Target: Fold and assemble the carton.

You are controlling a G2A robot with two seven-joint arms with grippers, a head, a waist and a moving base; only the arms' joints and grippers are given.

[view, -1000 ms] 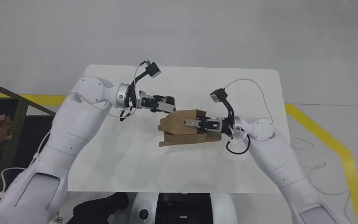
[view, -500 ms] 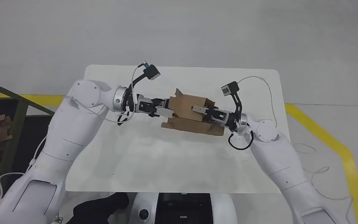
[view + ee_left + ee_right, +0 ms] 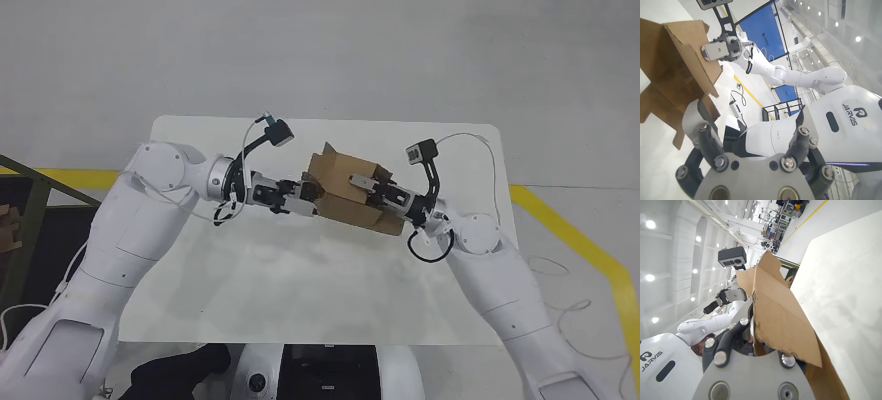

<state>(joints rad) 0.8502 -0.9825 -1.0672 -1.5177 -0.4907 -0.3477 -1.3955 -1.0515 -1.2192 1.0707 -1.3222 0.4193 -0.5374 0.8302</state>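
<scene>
The brown carton hangs above the middle of the white table, partly opened into a box shape with loose flaps. My right gripper is shut on one upper panel of it; in the right wrist view the cardboard runs between the fingers of that gripper. My left gripper is at the carton's other side. In the left wrist view it stands open, one finger against a lower flap of the carton. The right gripper pinches the far panel edge.
The table's front half and both its side areas are bare white surface. A dark metal rack stands off the table's left side, and yellow floor tape runs along the right.
The carton has been lifted and turned from a partly flattened shape to a more opened box shape. The right gripper carried it up and back. The left gripper stayed open and barely moved.
</scene>
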